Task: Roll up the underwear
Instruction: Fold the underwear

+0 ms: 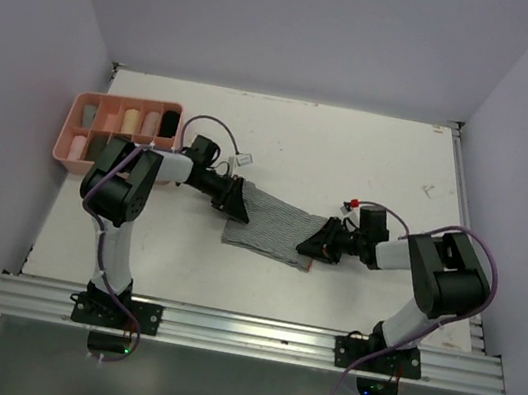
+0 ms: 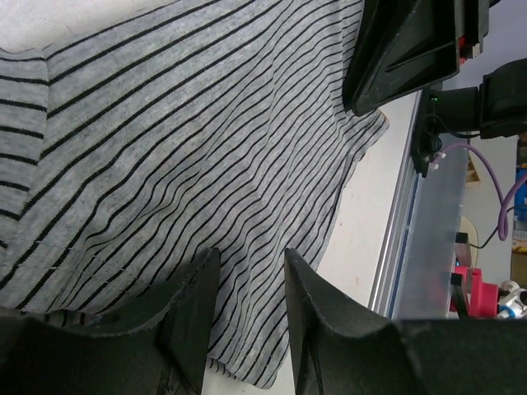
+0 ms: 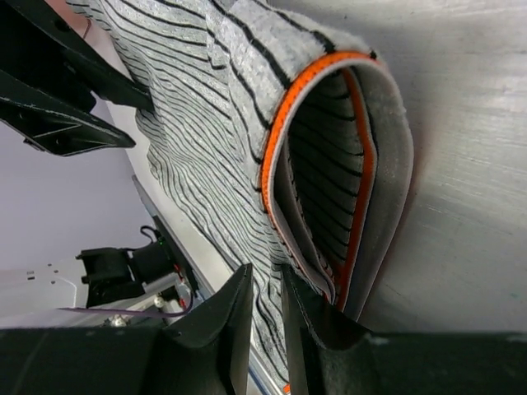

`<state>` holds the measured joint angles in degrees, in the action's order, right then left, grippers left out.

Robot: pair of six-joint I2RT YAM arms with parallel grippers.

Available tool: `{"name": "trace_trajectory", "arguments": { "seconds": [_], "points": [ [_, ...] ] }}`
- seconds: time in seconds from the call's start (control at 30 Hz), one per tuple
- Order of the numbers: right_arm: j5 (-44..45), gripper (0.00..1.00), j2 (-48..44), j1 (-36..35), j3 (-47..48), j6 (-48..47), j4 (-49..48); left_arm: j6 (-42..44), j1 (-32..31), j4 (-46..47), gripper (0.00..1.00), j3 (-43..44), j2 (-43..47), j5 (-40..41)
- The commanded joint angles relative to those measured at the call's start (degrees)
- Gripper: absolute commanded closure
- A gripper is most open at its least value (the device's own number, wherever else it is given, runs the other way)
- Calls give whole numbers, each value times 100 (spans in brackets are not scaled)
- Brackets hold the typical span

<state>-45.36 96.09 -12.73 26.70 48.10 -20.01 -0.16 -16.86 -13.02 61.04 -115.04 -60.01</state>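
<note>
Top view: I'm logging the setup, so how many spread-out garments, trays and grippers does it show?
Striped underwear, spread out: 1
Pink tray: 1
Grippers: 2, the left gripper and the right gripper
Total: 4

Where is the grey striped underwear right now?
In the overhead view the grey striped underwear lies in the middle of the table, with the left gripper at its left end and the right gripper at its right end.

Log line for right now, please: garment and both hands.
striped underwear: spread on table, unrolled | left hand: open over one end | right hand: at orange waistband, grip unclear
</note>
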Motion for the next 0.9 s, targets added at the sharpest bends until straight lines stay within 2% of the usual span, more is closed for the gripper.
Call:
{"name": "trace_trajectory", "arguments": {
  "seconds": [0.0, 0.1, 0.13, 0.23, 0.27, 0.37, 0.53, 0.73, 0.87],
  "points": [
    [538, 75, -185, 25, 28, -274, 225, 455, 60, -305, 57, 22, -247, 456],
    [730, 73, -879, 8, 431, -747, 1259, 850, 69, -648, 56, 171, 138, 306],
    [861, 73, -1273, 8, 633, -1306, 2194, 973, 69, -754, 55, 224, 262, 279],
    [1187, 72, -1602, -1, 1398, -2213, 3490, 1448, 69, -1220, 52, 505, 649, 235],
    [1196, 72, -1603, -10, 1608, -2304, 3643, 1632, 69, -1343, 52, 619, 720, 253],
    [1258, 72, -1393, -98, 1663, -2279, 3741, 1861, 69, -1651, 52, 682, 931, 445],
    [1836, 71, -918, -729, 1733, -2269, 3653, 2265, 51, -1730, 50, 436, 1361, 1113],
    [2646, 71, 180, -1398, 2199, -2674, 4031, 3320, 51, -1985, 46, 181, 1933, 1650],
    [2427, 71, 708, -1862, 2252, -2595, 3759, 3882, 51, -2179, 46, 24, 2301, 1720]
  ]
}}
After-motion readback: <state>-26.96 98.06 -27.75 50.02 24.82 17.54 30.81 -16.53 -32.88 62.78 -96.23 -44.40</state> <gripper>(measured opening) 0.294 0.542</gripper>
